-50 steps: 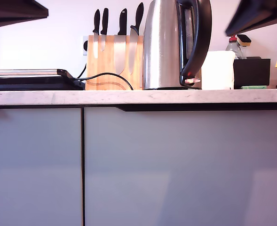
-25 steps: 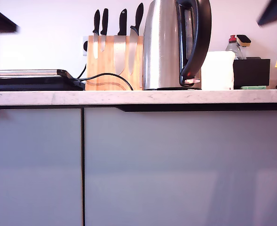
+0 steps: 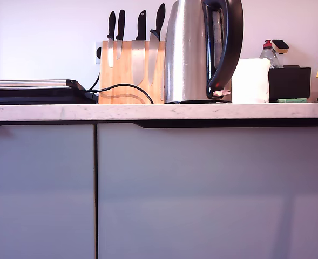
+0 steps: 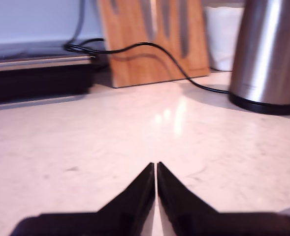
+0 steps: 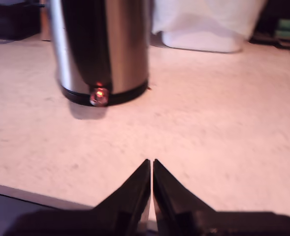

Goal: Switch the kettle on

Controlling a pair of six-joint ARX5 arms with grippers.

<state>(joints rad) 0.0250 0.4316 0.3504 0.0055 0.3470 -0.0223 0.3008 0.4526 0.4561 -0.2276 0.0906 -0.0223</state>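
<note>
Both of my grippers are sitting clenched and empty, jaws pressed tip to tip: my first gripper (image 4: 155, 167) is hovering over bare worktop (image 4: 135, 132), and my second gripper (image 5: 151, 163) is hanging above the same counter near its front edge. Well ahead of my second gripper, the kettle (image 5: 103, 49) is standing upright on its black base, its switch tab (image 5: 99, 96) glowing red at the foot of the handle. Beyond my first gripper, a black cord (image 4: 149, 49) is trailing past the wooden knife block (image 4: 152, 39) toward the kettle. Neither arm is showing in the exterior view, where the kettle is standing on the counter beside the knife block.
</note>
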